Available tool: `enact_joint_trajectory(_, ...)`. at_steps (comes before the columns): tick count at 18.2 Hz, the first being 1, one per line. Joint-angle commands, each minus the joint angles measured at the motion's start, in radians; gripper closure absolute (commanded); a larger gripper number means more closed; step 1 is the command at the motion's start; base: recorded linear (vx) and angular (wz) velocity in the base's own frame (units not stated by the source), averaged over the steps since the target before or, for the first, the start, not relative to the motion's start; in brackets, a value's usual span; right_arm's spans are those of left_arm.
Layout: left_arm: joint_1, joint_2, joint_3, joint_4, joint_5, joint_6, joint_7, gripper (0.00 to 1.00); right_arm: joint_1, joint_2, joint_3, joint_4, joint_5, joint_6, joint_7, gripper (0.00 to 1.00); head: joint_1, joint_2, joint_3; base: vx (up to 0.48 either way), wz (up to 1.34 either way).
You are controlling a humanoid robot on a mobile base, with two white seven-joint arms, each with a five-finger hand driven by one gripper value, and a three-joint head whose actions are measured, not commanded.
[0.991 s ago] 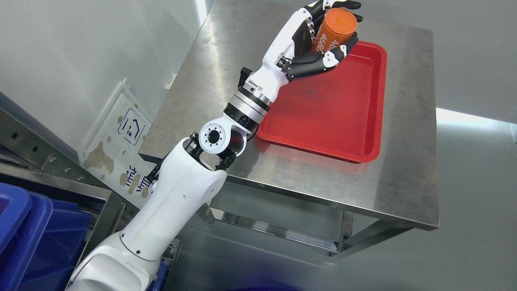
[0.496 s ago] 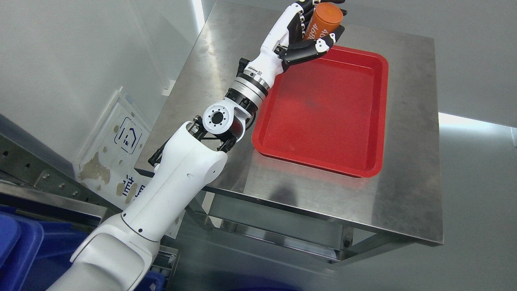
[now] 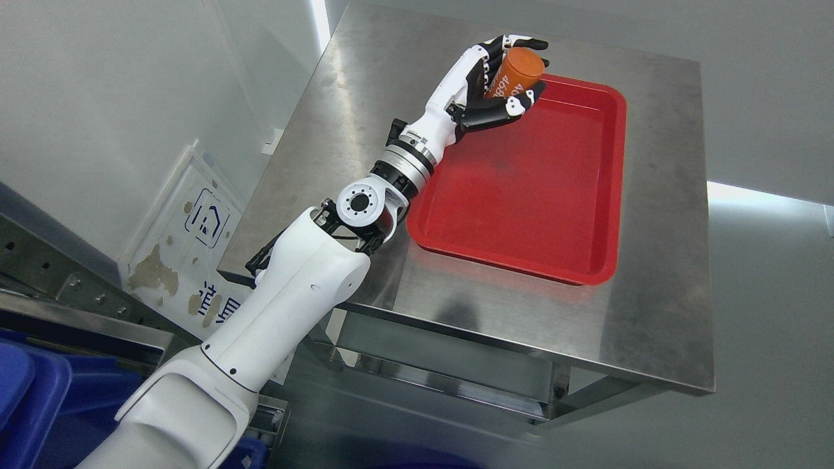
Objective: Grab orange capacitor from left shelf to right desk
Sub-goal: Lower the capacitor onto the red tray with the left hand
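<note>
My left hand (image 3: 505, 75) is shut on the orange capacitor (image 3: 513, 74), a cylinder with white print on its side. The hand holds it upright over the far left corner of a red tray (image 3: 586, 176) that lies on the steel desk (image 3: 658, 312). I cannot tell whether the capacitor's base touches the tray. The left arm reaches up from the lower left across the desk's left side. The right hand is out of view.
Blue bins (image 3: 26, 391) and a metal shelf frame (image 3: 71, 306) sit at the lower left. A white sign panel (image 3: 189, 241) leans against the wall beside the desk. The desk's front and right edges drop to grey floor.
The hand with the capacitor has come down and slightly nearer, from the top edge of the picture to just over the tray's far left corner. The camera shifted earlier.
</note>
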Motion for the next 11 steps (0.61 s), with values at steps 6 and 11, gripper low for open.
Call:
enact_joint_trajectory(6, 0.034, 0.017, -0.061, 0.035, -0.003, 0.001, -0.011, 0.87, 0.020, -0.018, -0.012, -0.017, 0.003, -0.002, 0.001, 0.00, 0.0000, 0.000, 0.000, 0.000, 0.00)
enact_joint_trajectory(11, 0.034, 0.017, -0.083, 0.026, -0.003, 0.002, -0.013, 0.74, 0.020, -0.018, -0.012, -0.017, 0.003, -0.004, 0.001, 0.00, 0.0000, 0.000, 0.000, 0.000, 0.00)
